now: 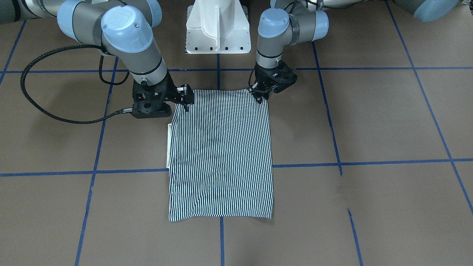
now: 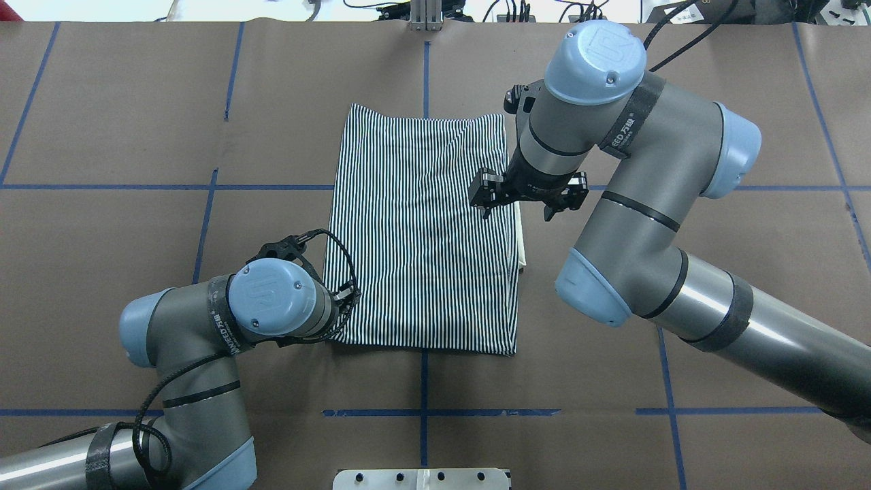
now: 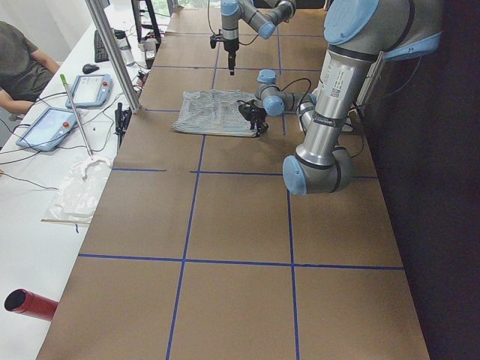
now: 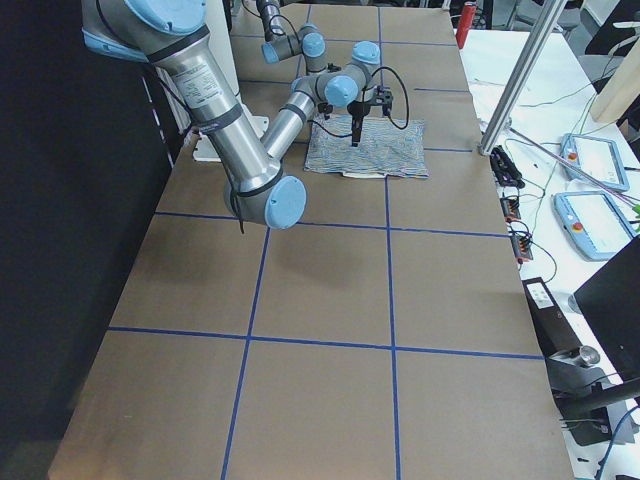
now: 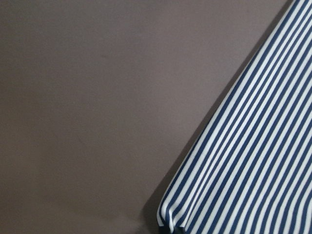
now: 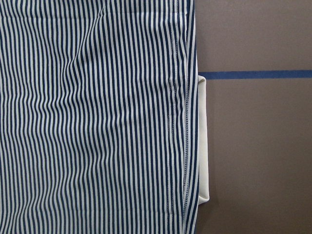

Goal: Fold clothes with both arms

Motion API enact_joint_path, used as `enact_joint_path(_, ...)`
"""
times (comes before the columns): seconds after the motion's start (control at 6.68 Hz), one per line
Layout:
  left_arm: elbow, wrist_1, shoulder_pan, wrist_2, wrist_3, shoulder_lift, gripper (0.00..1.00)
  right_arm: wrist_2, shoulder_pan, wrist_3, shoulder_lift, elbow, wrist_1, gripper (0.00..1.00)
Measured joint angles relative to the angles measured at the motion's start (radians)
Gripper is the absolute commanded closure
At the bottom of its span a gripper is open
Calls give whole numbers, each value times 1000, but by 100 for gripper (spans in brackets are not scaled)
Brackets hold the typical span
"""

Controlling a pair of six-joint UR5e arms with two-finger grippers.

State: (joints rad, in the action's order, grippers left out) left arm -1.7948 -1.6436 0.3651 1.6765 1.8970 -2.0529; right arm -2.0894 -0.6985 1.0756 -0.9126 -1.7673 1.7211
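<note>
Centrally on the brown bench (image 1: 369,122) the striped polo shirt (image 1: 221,155) is laid folded flat, the left end effector (image 1: 260,96) being lowered at one robot-side corner and the right end effector (image 1: 185,102) held above the opposite side, neither grip discernible.

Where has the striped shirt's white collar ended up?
In the overhead view, the white collar pokes out from under the folded shirt's right edge, just below a blue tape line.

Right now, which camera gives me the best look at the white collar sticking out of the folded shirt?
The right wrist-mounted view: the collar shows large and sharp, protruding beside the shirt edge. The front-facing and overhead views show only a thin white sliver; the side views are too far; the left wrist view, none.
</note>
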Motion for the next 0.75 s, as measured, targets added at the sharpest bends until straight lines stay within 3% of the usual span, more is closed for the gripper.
enact_joint_path(0.3,-1,15,-6,0,0,-7,1,0,3,2,0,-1,0,0)
enact_joint_path(0.45,2,17,-25,0,3,-8,11,0,3,3,0,-1,0,0)
enact_joint_path(0.75,9,17,-52,-1,11,-9,55,1,4,3,0,-1,0,0)
